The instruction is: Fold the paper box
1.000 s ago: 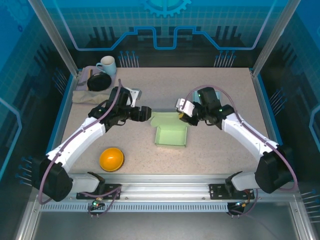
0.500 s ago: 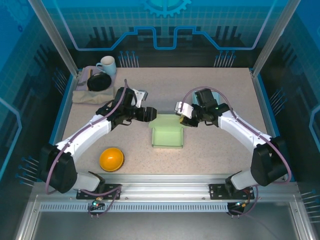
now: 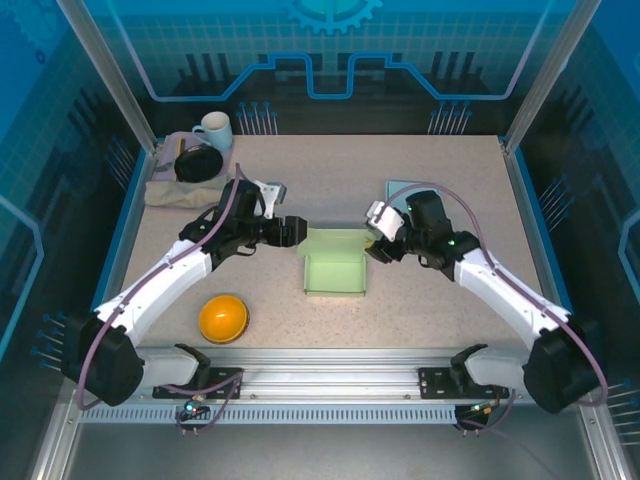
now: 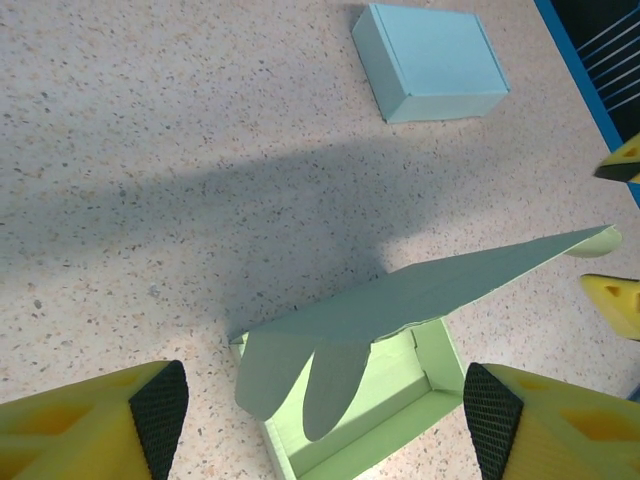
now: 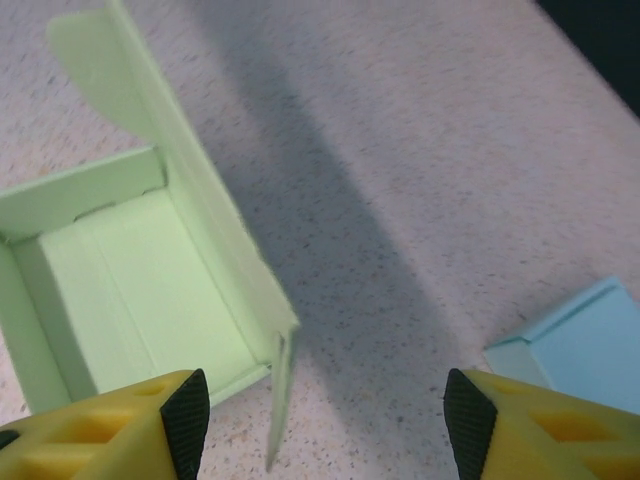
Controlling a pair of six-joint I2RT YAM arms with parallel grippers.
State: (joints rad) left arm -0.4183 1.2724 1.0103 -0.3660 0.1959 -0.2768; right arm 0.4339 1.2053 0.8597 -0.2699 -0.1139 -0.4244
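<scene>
Top external: the pale green paper box (image 3: 336,270) sits in the middle of the surface (image 3: 300,180) as an open tray, its lid flap raised at the far edge, between the left hand (image 3: 293,231) and the right hand (image 3: 377,248). Left wrist: the fingers (image 4: 100,420) stand wide apart and empty, and the lid slants over the tray with two rounded tabs hanging. Right wrist: the fingers (image 5: 120,420) are likewise spread, gripping nothing, beside the upright lid.

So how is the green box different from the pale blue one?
The green box is open, its lid flap raised and its inside showing; the blue box is shut, lid down flat. The green box sits mid-table; the blue box lies farther back and to the right. Both are paper boxes resting on the speckled table.
</scene>
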